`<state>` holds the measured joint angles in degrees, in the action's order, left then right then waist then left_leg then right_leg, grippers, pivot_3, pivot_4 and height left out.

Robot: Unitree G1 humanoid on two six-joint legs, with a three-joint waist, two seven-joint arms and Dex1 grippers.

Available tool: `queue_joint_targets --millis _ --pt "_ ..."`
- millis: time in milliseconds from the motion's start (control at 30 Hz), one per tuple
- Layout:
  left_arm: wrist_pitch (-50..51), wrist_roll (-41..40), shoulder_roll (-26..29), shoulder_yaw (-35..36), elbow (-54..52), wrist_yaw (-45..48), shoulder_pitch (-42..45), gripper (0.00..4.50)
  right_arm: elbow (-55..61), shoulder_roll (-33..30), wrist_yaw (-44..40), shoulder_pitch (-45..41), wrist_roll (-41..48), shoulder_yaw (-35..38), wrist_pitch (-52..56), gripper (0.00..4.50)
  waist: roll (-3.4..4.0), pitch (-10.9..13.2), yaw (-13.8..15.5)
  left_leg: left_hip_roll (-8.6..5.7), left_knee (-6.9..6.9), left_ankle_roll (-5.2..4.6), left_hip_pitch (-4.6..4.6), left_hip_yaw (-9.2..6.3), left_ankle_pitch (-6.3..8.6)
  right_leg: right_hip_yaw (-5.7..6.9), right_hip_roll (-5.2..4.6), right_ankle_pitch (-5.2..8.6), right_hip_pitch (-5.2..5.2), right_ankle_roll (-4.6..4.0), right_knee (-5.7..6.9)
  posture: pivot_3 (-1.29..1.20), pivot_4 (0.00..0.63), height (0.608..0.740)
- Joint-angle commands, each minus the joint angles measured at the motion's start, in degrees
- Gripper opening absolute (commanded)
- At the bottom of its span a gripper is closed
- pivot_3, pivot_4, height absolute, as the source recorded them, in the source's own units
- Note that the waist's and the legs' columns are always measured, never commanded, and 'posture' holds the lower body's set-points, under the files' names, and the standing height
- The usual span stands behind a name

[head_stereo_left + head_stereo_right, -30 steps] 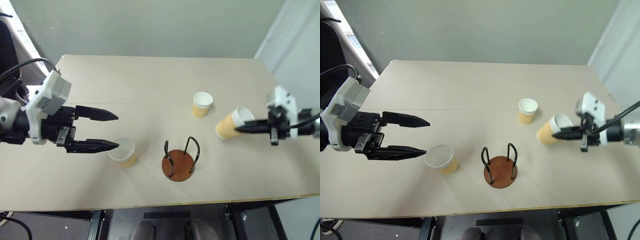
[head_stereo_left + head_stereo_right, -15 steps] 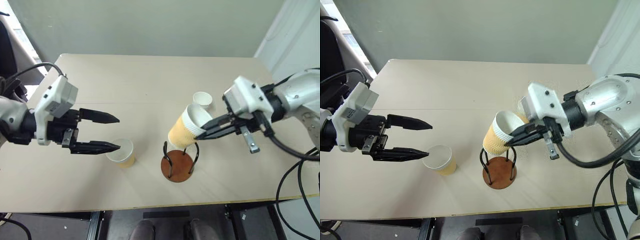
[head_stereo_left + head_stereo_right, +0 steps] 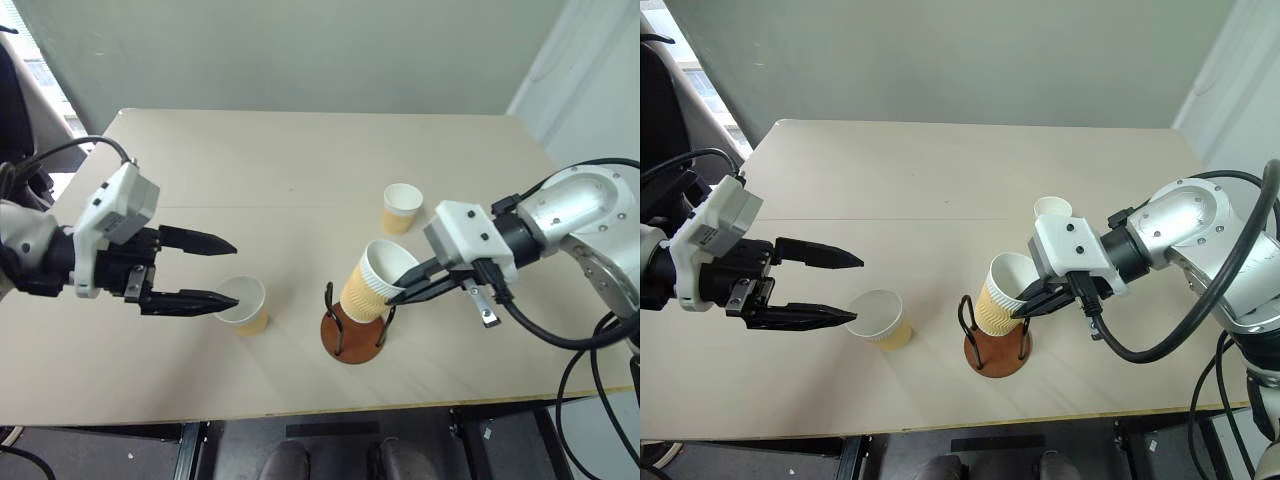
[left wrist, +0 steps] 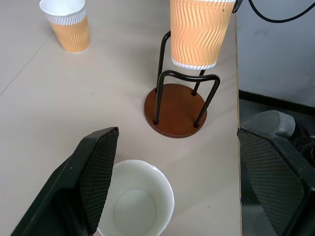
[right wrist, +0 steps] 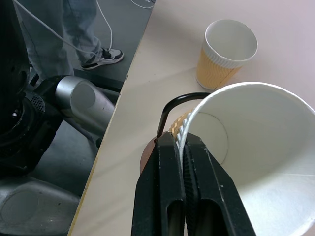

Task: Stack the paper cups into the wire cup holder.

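Note:
My right gripper (image 3: 398, 289) is shut on the rim of a tan paper cup (image 3: 375, 281); its two fingers (image 5: 173, 162) pinch the white rim band. That cup hangs tilted over the wire cup holder (image 3: 354, 333), its bottom at the tops of the black loops and above the reddish-brown disc (image 4: 176, 112). A second paper cup (image 3: 244, 304) stands upright left of the holder. My left gripper (image 3: 236, 271) is open beside it, with the lower fingertip well above its rim. A third paper cup (image 3: 402, 207) stands upright farther back.
The beige table (image 3: 300, 170) ends close in front of the holder, at its near edge (image 3: 320, 408). A grey wall rises behind the table. Cables hang at the right, beside my right arm.
My right gripper carried its cup from the table's right side leftward to the holder and brought it over the wire loops. The left gripper has stayed open beside the second cup.

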<state>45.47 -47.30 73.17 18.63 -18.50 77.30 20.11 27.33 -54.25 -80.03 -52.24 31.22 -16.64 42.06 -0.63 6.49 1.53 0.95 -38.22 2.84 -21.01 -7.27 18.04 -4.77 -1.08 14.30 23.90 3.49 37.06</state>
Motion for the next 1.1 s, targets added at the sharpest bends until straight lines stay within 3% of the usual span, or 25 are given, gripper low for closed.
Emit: queue_joint_targets --millis 33,133,300,367,500,600,1033,1100 --pt "-1.4 2.0 2.7 1.3 -0.8 1.9 -1.2 4.15 0.9 0.7 1.2 -0.5 -0.9 0.4 0.3 0.94 0.00 0.0 0.0 0.00 0.00 0.00 0.00 0.00 0.00 0.00 0.00 0.00 0.00 0.00 0.00 0.00 0.150 0.740" --pt "-4.9 6.8 5.5 -0.3 0.2 4.6 -4.7 4.15 0.1 1.1 1.9 0.0 -1.6 0.5 0.1 2.01 0.00 0.0 -0.1 0.01 0.00 0.00 0.01 0.00 0.00 -0.02 0.01 0.00 0.00 -0.01 0.00 0.00 0.150 0.740" --pt "-6.3 8.1 6.6 -0.1 0.7 6.6 -5.4 4.15 -1.0 0.9 3.8 1.2 -1.5 2.5 1.5 3.76 -0.05 0.0 0.0 0.02 0.00 0.00 -0.01 -0.03 0.00 0.00 0.00 0.02 0.00 -0.06 0.01 0.00 0.150 0.740" --pt "-7.0 8.8 7.2 -1.3 -0.5 7.7 -5.9 4.15 -2.9 0.4 5.5 3.2 2.2 8.3 4.0 4.46 -0.05 0.0 0.0 0.01 0.00 0.00 -0.02 -0.02 0.00 0.00 0.00 0.01 0.00 -0.06 0.01 0.00 0.150 0.740" --pt "-9.2 10.4 7.4 -4.9 -1.3 9.3 -5.6 4.15 -7.2 2.4 6.0 8.3 25.8 26.5 15.7 4.46 -0.06 0.0 0.4 -0.06 0.03 0.00 -0.03 -0.01 0.01 -0.02 -0.06 0.03 0.01 -0.09 -0.02 0.00 0.150 0.740" --pt "-11.7 12.9 7.2 -8.9 -0.9 10.4 -4.7 4.15 -7.0 3.4 9.0 12.4 35.3 32.8 19.2 4.46 -0.07 0.0 0.3 -0.09 0.10 0.04 0.01 0.02 -0.02 -0.04 -0.01 0.08 0.00 -0.18 -0.06 0.00 0.150 0.740" --pt "-17.8 25.5 -1.7 -25.7 2.1 7.7 5.6 4.15 2.5 0.3 18.5 21.5 37.0 33.0 17.9 4.46 -0.05 0.0 -0.3 -0.01 0.07 0.09 0.08 -0.05 -0.04 0.01 -0.01 0.09 0.01 -0.20 0.16 0.00 0.150 0.740" --pt "-19.0 28.1 -3.6 -27.2 4.9 6.5 7.7 3.77 3.1 0.1 19.0 22.3 36.7 32.7 17.4 4.50 -0.04 0.0 -0.3 -0.01 0.06 0.09 0.07 -0.06 -0.04 0.02 -0.03 0.09 0.01 -0.20 0.16 0.00 0.150 0.740"
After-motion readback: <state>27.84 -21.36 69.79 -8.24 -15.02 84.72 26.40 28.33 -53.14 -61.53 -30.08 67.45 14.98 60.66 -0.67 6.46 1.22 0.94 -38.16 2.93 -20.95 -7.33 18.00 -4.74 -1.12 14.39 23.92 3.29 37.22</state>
